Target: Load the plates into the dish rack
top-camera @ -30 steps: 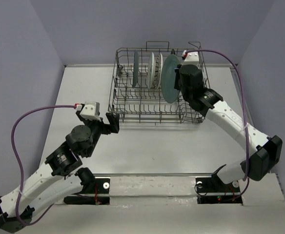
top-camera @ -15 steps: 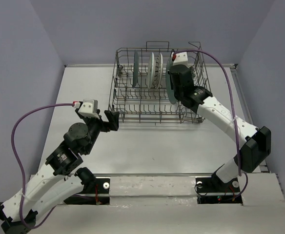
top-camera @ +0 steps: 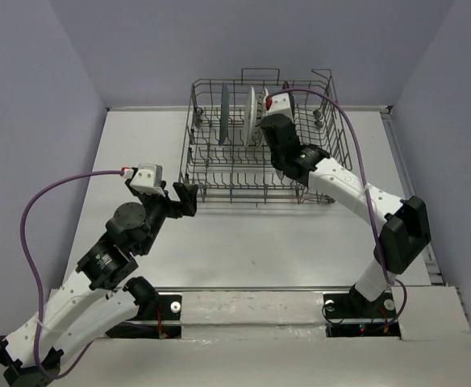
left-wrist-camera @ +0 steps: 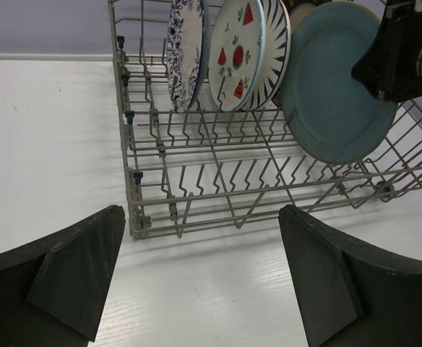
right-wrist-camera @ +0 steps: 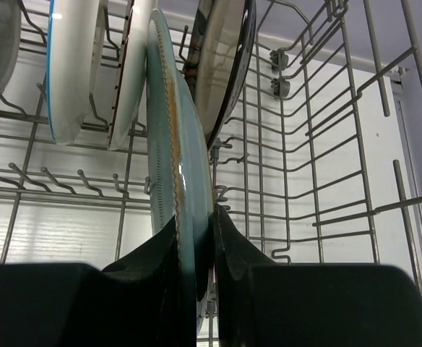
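Pale lilac walls (top-camera: 26, 97) close in a white table (top-camera: 139, 242) on three sides; toward its far end sits the dish rack (top-camera: 252, 198), and the job looks nearly finished. Four plates stand on edge among its tines (left-wrist-camera: 218, 137): the floral plate (left-wrist-camera: 182, 43), the fruit plate (left-wrist-camera: 238, 54), the striped plate (left-wrist-camera: 277, 32) close behind that, and the dark plate (right-wrist-camera: 225, 65). The fifth, the teal plate (left-wrist-camera: 334, 87), is down inside the rack too, leaning a little; the right gripper (right-wrist-camera: 195, 238) pinches its rim between narrow jaws; so what seems left is to seat it and let go; whether its lower edge already rests between the tines I cannot tell.

Room is tight around it. In the right wrist view the dark plate stands just beside one face, so near that I cannot tell whether they touch; the striped plate and fruit plate stand near the other face; the likely way out for the fingers (right-wrist-camera: 153, 260) is straight back along the plate's own plane. Beyond the dark plate the rack is open wire up to its raised side. The left gripper (left-wrist-camera: 204, 271) hangs high over the table just off the rack's near left corner; its jaws are spread wide and hold nothing; it is well apart from the plates.
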Controlling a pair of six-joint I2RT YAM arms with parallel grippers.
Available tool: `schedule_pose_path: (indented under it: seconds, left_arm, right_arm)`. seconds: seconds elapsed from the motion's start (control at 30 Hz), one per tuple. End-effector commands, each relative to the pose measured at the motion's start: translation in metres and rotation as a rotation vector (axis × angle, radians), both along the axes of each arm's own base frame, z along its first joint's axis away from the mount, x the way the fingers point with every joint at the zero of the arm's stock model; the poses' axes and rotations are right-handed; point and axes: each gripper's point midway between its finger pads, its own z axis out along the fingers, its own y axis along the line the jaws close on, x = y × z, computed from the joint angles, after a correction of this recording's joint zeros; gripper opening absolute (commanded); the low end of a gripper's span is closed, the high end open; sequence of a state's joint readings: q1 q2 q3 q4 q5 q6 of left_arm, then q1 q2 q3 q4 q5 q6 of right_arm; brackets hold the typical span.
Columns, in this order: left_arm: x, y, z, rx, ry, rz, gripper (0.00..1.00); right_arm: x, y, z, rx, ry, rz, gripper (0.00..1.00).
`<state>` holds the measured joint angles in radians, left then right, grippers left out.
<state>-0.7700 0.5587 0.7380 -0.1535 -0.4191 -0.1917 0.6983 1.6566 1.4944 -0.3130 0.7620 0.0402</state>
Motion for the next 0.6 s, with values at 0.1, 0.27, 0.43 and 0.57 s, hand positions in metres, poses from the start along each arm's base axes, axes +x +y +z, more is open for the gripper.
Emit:
schedule_pose_path:
  seconds: [0.1,0.27,0.43,0.57]
  left_arm:
    - [0.002,-0.002,0.006,-0.015,-0.030,-0.010,0.99]
    - [0.002,-0.003,0.005,-0.013,-0.027,-0.013,0.99]
    - [0.003,-0.004,0.004,-0.012,-0.026,-0.012,0.99]
    - [0.003,-0.004,0.003,-0.009,-0.021,-0.012,0.99]
  right_arm:
    - [0.001,0.009,0.049,0.062,-0.162,-0.113,0.07]
    - [-0.002,0.011,0.032,0.046,-0.144,-0.164,0.07]
    - [-0.007,0.016,0.007,0.072,-0.108,-0.172,0.07]
    - [-0.011,0.017,-0.012,0.084,-0.073,-0.170,0.07]
